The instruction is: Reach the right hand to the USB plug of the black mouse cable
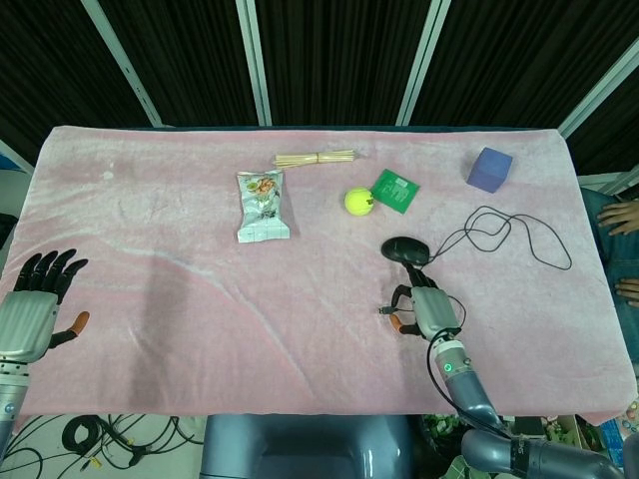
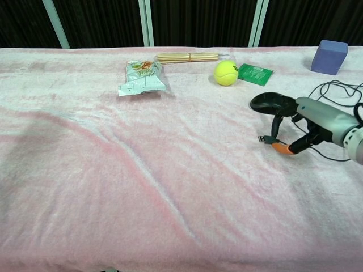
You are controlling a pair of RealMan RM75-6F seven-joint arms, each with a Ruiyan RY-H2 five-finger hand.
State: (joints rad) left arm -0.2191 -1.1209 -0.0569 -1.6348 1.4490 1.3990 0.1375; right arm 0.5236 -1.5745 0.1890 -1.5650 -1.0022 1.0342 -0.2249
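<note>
Right hand point(image 2: 306, 122): low over the pink cloth point(image 2: 142, 181) just this side of the black mouse point(image 2: 271, 102), fingers curled down and pinching the USB plug point(image 2: 262, 139) between a dark finger and the orange-tipped thumb; the plug looks lifted a touch off the cloth in the chest view, though I can't be certain.
Same hand from the head view: right hand point(image 1: 429, 309) sits directly below the black mouse point(image 1: 404, 248), with the USB plug point(image 1: 383, 312) poking out at its left edge.
Mouse cable point(image 2: 334, 90): thin and black, looping out to the right of the mouse and curling back toward the hand; in the head view the mouse cable point(image 1: 509, 235) makes loose rings on the cloth.
Left hand point(image 1: 38, 299): down at the near left corner of the table, palm down, dark fingers spread wide, nothing in it; the chest view doesn't catch it.
Snack packet point(image 2: 142, 78): flat on the cloth at the far left-centre, printing far too small to read.
Wooden sticks point(image 2: 187, 56): a bundle lying crosswise near the far edge.
Tennis ball point(image 2: 226, 73): yellow-green, just beside the green packet point(image 2: 255, 74), whose lettering is illegible.
Purple block point(image 2: 332, 56): far right corner, well apart from the action.
</note>
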